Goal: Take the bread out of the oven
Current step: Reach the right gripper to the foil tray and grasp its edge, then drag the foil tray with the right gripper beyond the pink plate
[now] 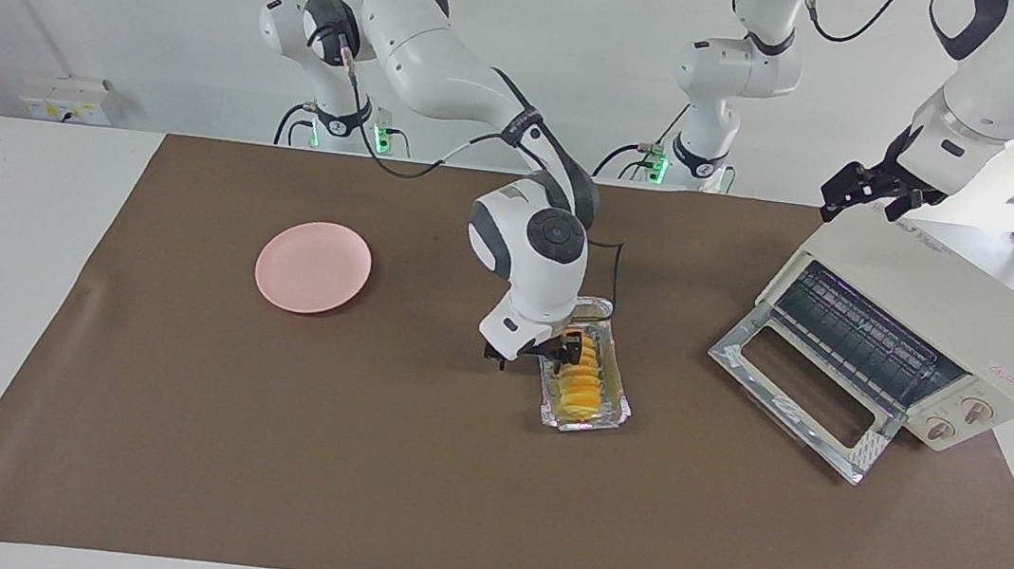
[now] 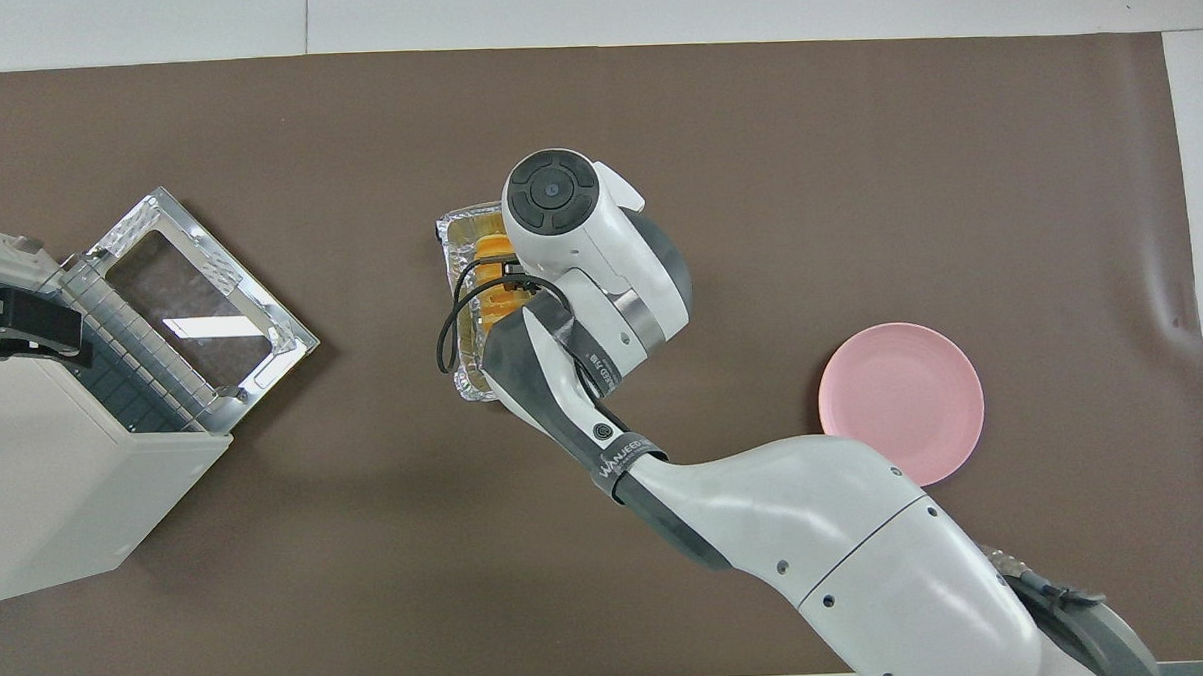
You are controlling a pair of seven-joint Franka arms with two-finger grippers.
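We have the right pincer [image 1: 535, 353] down at the foil tray [image 1: 615, 408], spread, one finger on the bread [image 1: 579, 386] and one outside the tray wall. The bread lies in the tray on the worktop [image 1: 259, 447], well apart from the open oven [image 1: 931, 333]. We should close both fingers on the tray wall between them. The left pincer [image 1: 870, 194] waits, spread, over the oven's top.

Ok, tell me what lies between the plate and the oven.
The foil tray holding the bread, with the right claw down at it. The plate and oven flank it in the facing view.
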